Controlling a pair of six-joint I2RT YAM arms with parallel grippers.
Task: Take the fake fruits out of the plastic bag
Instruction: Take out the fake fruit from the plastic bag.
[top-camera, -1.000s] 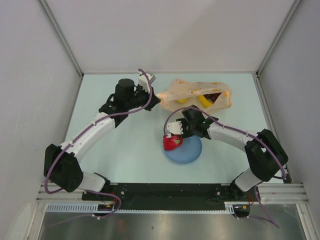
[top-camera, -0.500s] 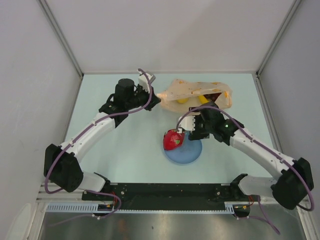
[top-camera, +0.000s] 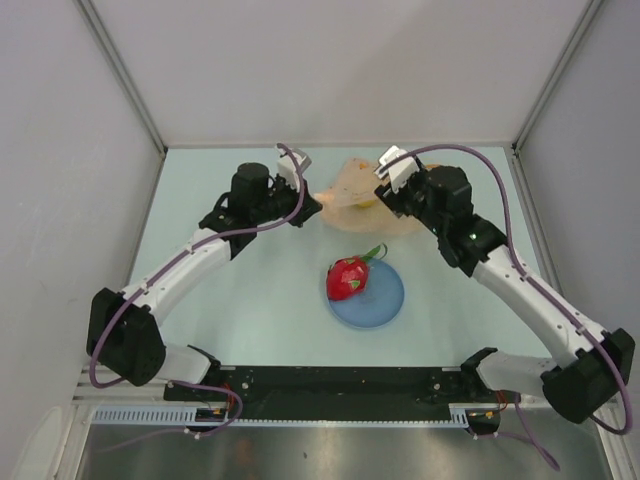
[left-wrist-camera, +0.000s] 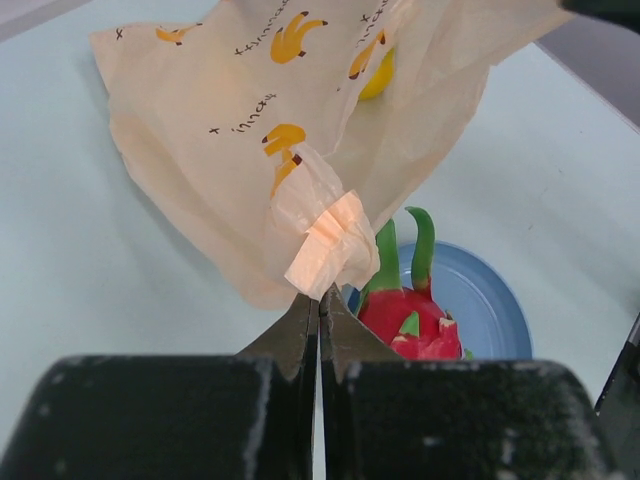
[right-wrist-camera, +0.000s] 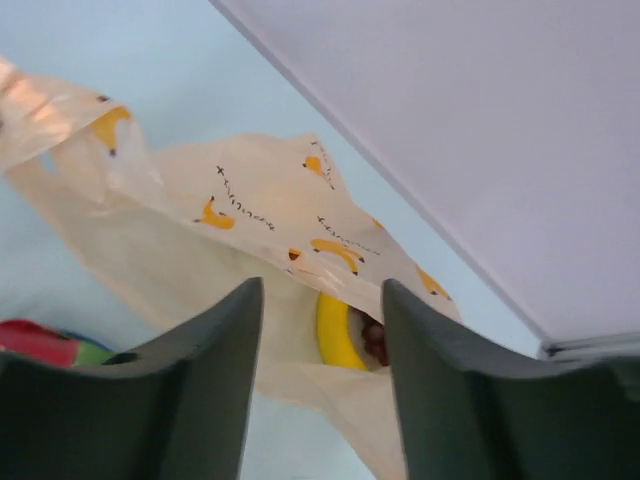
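Note:
The peach plastic bag (top-camera: 350, 188) with banana prints lies at the back of the table. My left gripper (top-camera: 312, 206) is shut on a folded bit of the bag's edge (left-wrist-camera: 325, 250), holding it up. My right gripper (top-camera: 392, 200) hangs open and empty over the bag's right part, facing its mouth (right-wrist-camera: 300, 290). Between its fingers I look in at a yellow banana (right-wrist-camera: 338, 330) and something dark red (right-wrist-camera: 375, 340) beside it. A yellow fruit (left-wrist-camera: 378, 75) shows through a gap in the bag. The red dragon fruit (top-camera: 347, 278) lies on the blue plate (top-camera: 388, 302).
The blue plate (left-wrist-camera: 490, 310) sits in front of the bag, between the two arms. Grey walls close in the table at the back and both sides. The back wall (right-wrist-camera: 480, 130) rises just behind the bag.
My right gripper let go of the dragon fruit on the plate, then rose and swung back to the bag. The left gripper kept its grip and place.

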